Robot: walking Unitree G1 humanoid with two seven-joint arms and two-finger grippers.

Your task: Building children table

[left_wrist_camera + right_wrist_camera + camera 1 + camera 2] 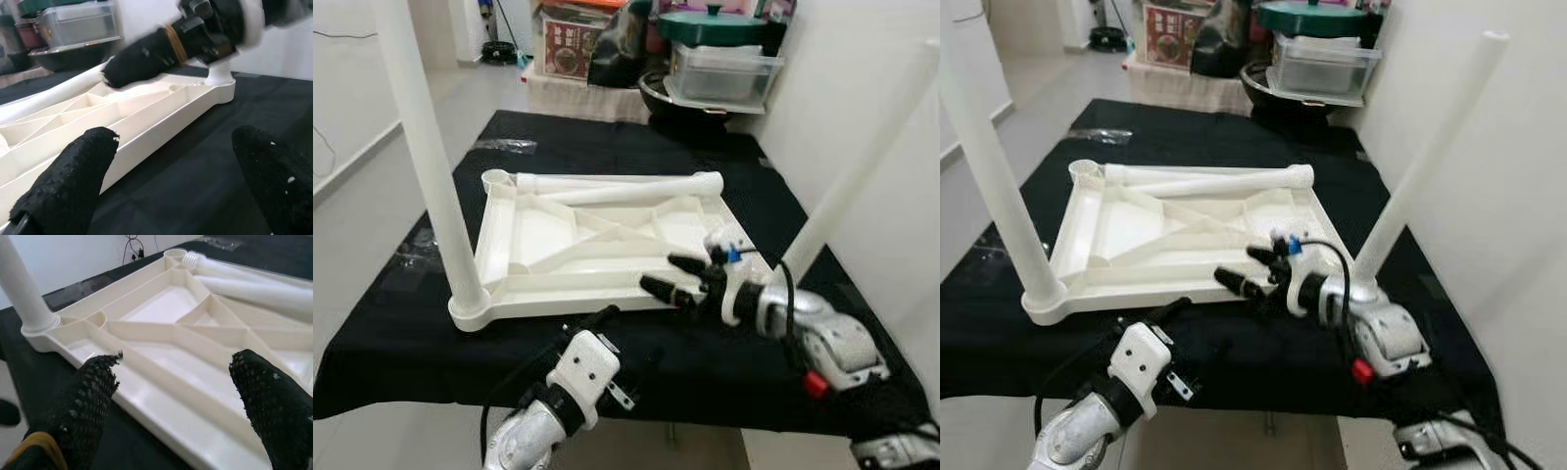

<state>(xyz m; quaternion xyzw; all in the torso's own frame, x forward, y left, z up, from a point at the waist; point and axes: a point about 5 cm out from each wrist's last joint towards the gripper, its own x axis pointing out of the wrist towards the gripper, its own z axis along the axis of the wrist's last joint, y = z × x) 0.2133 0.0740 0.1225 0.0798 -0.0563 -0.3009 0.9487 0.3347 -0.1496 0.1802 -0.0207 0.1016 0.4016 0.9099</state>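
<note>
Upturned tabletop (597, 240) on black counter (636, 147): two legs (426, 157) in near corners, two loose legs (626, 188) left (far corners). Right hand (680, 277) wide over near edge; left hand (171, 161) wide, just beside.

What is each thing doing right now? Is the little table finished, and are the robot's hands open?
Table top: upside down on the black cloth, ribbed underside up.
Near left leg: upright in its corner socket.
Near right leg: upright in its corner socket.
Loose legs: lying across the far edge, not fitted.
Far left socket: empty.
Left gripper: open, by the near edge.
Right gripper: open, over the near edge.
</note>
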